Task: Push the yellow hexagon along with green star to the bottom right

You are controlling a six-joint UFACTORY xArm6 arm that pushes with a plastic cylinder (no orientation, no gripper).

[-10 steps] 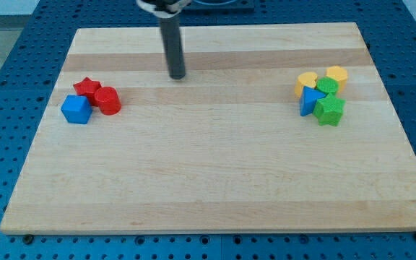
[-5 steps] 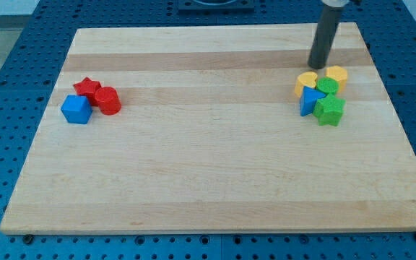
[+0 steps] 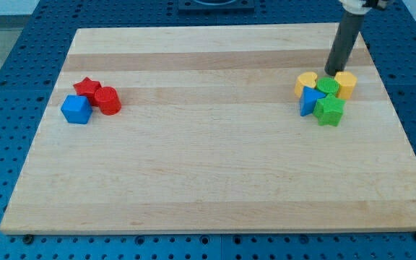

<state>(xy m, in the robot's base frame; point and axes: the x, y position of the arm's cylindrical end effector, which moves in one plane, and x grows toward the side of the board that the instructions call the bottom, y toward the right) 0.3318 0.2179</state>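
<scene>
My tip [image 3: 333, 74] touching yellow hexagon [image 3: 346, 84]; no writing visible.

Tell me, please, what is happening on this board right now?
My tip sits at the top edge of the cluster at the view's right, just above the green cylinder and beside the yellow hexagon. The green star lies at the cluster's bottom, next to the blue triangle. Neither target block has reached the board's bottom right yet.
</scene>
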